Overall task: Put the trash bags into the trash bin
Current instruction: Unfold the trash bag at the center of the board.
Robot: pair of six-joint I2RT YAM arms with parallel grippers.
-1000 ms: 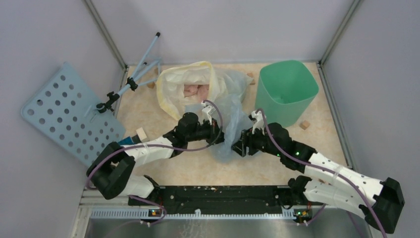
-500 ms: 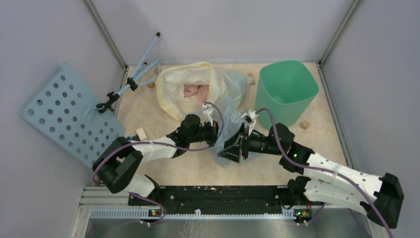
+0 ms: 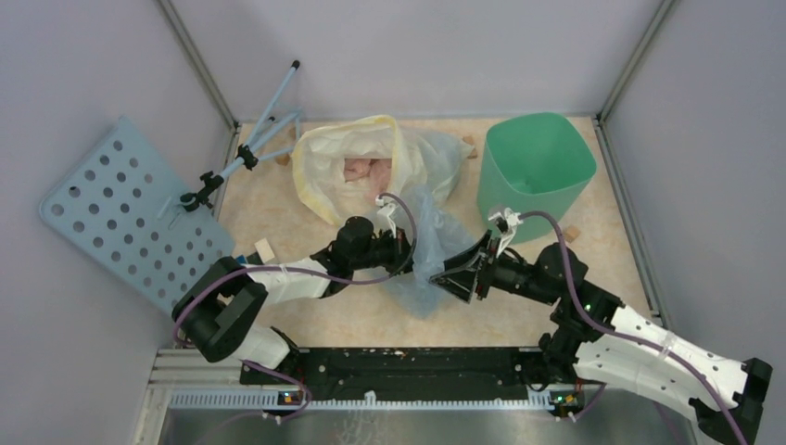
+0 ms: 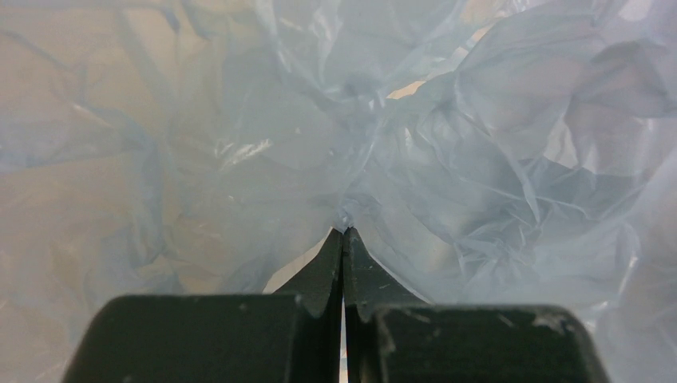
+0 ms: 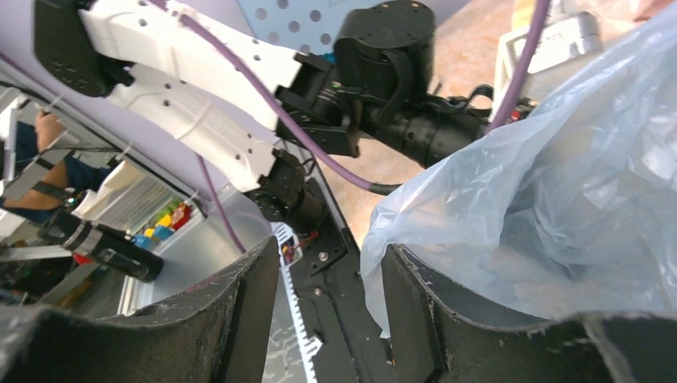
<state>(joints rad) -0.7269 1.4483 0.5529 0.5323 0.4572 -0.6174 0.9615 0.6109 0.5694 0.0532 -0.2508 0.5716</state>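
Tightly pinched, crinkly see-through blue bag (image 4: 447,159) meets tapered left fingers (image 4: 323,275).

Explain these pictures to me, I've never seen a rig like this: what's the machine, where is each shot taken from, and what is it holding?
These are two robot arms bolted at the near edge of a table. The wide picture looks down from above and behind them; the other two come from a small camera on each wrist. On the table are a mint-green bin, a whitish bag with a yellow rim and a crinkly pale-blue bag. The left tool is pinched shut on the blue bag's plastic. The right tool stands open, the bag's edge hanging in its gap beside one finger, not clamped.
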